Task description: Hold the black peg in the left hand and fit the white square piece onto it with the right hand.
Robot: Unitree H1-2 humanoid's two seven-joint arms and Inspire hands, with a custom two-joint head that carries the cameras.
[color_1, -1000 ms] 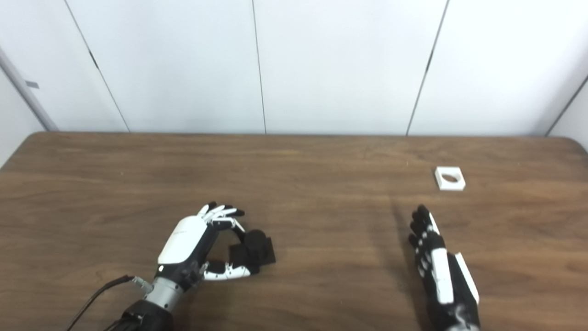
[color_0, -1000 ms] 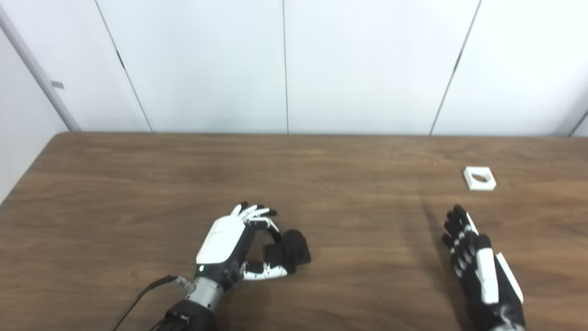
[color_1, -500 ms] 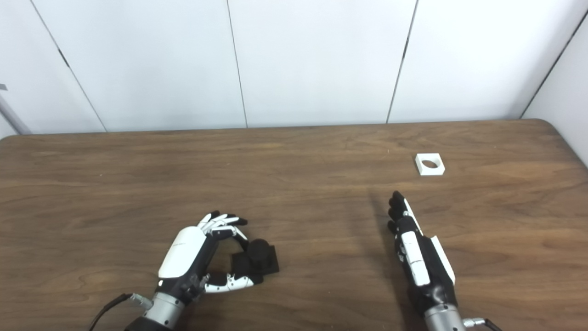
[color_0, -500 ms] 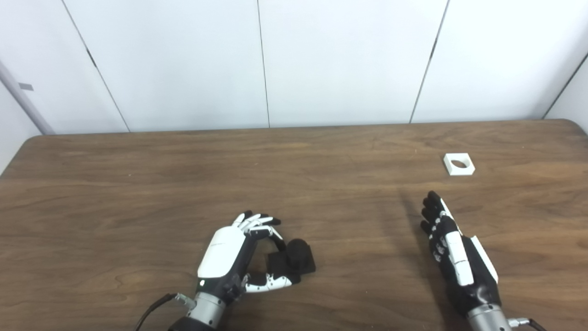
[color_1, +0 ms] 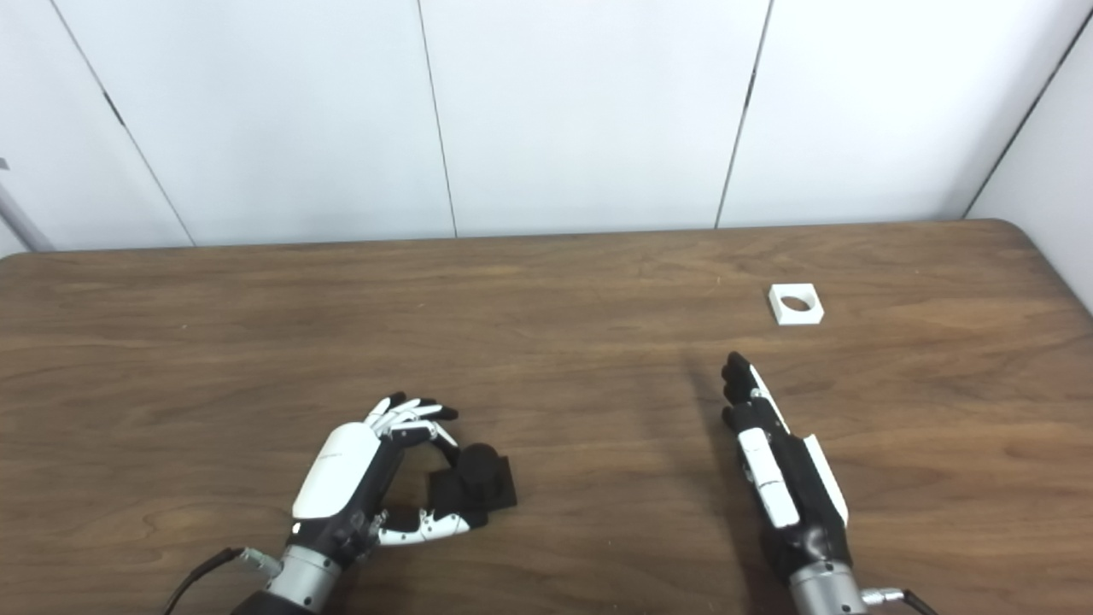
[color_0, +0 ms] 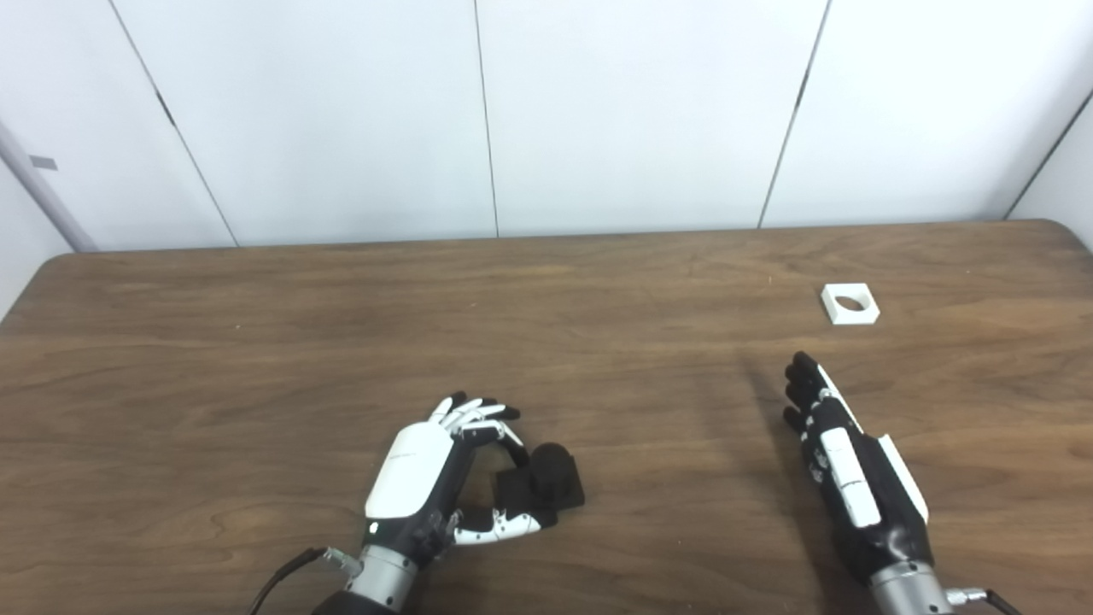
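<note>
The black peg [color_0: 546, 480], a round stub on a square base, rests on the wooden table [color_0: 256, 342] near the front. My left hand [color_0: 427, 474] curls around its left side, with a fingertip at the back of the base and the thumb at its front, pinching it. The white square piece [color_0: 850, 304], with a round hole, lies flat at the far right. My right hand [color_0: 841, 457] hovers short of it, edge-on with fingers straight and holding nothing. The same piece [color_1: 796, 305] and the right hand [color_1: 777, 465] also show in the right eye view.
White wall panels [color_0: 640, 111] stand behind the table's far edge. The table's rounded right corner [color_1: 1037, 235] lies beyond the white piece. A black cable [color_0: 277, 576] trails from my left wrist.
The whole picture shifted as the camera moved, mostly in the first half second. Both hands keep about the same poses; the peg and the white piece stay put.
</note>
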